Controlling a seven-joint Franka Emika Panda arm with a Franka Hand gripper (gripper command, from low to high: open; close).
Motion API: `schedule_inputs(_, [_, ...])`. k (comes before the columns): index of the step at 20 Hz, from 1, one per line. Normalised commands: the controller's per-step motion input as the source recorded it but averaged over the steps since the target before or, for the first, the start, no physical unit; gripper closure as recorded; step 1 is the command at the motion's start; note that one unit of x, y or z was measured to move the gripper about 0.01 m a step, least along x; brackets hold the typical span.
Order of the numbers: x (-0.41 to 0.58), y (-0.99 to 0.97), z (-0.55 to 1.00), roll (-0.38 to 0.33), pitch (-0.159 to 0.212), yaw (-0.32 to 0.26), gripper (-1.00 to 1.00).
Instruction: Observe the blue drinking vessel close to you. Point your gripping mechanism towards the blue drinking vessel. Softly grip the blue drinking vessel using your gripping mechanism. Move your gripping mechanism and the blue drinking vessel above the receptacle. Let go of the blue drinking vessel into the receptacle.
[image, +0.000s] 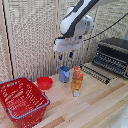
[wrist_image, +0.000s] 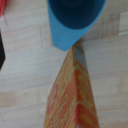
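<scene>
Open and empty, white boxy claw (image: 66, 56) hangs above small blue-grey plastic cup (image: 64, 74); descending, it may knock nearby orange-yellow carton (image: 76, 81).

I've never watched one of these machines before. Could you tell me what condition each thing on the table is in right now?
blue cup: upright, open, on the table
gripper: above the cup, holding nothing
orange carton: upright beside the cup
red bowl: upright, contents unclear
red basket: appears empty
toaster oven: door open
</scene>
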Motion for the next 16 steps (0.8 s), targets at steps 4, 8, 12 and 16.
schedule_inputs(4, [0.313,-0.37,-0.38,0.004,0.134,0.048,-1.00])
schedule_inputs(8, [0.159,-0.19,-0.47,0.000,0.166,0.048,-1.00])
schedule_inputs(12, [0.274,-0.08,-0.50,-0.049,0.097,0.068,-1.00])
schedule_inputs(16, [0.294,-0.09,-0.24,-0.027,0.008,0.100,1.00])
